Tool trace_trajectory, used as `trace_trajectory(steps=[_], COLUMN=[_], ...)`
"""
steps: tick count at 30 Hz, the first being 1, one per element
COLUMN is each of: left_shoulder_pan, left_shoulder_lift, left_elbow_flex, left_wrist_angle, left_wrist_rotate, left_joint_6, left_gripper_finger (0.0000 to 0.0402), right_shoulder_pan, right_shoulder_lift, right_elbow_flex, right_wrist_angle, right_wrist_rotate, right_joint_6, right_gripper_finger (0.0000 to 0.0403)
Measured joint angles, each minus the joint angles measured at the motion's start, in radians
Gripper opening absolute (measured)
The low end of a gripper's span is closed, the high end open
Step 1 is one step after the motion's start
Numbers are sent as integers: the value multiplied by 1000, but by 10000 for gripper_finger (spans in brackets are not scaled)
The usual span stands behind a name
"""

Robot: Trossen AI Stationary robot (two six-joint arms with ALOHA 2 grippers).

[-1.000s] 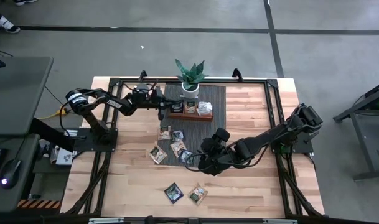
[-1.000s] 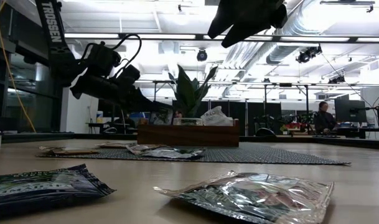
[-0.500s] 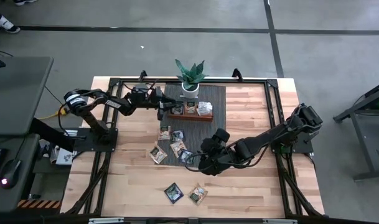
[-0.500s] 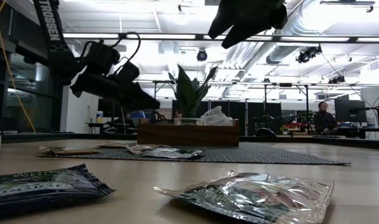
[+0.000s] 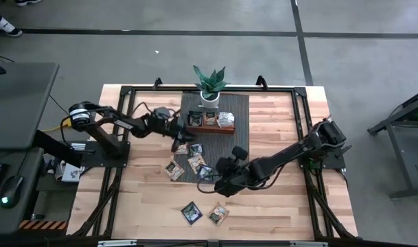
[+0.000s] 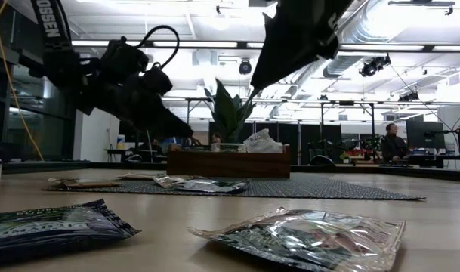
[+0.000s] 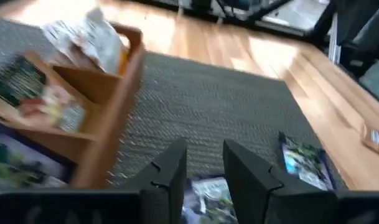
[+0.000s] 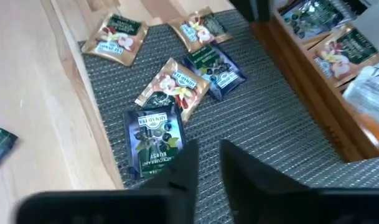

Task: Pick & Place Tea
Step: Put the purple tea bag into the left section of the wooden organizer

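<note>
The tea sachets are spread about. Several lie on the dark mat, among them a dark one and a tan one. Two more lie on bare wood near the front. Others stand in the wooden tray at the mat's far end. My left gripper hovers open just on the near side of the tray's left end, above a sachet. My right gripper hangs over the mat beside the dark sachet. Its fingers stand a narrow gap apart with only mat between them.
A potted plant stands behind the tray at the far edge. A black frame runs around the wooden table top. There is bare wood left and right of the mat. A person sits far off in the room behind.
My left gripper has drawn back from the tray's left end. It has swung toward the table's near edge, out over the sachets on the mat. My right gripper has sunk a little toward the mat. The sachets on the mat lie where they were.
</note>
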Motion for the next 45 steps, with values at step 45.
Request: trace_trajectory(steps=[45], left_shoulder_pan=[-588], left_shoulder_lift=[159], left_elbow_flex=[77], left_wrist_angle=[40], left_wrist_rotate=[-390], left_joint_6=[-53], left_gripper_finger=[0], right_shoulder_pan=[-33], right_shoulder_lift=[35], right_elbow_flex=[-231], right_wrist_angle=[299], right_wrist_rotate=[-194], right_joint_6=[176], right_gripper_finger=[152])
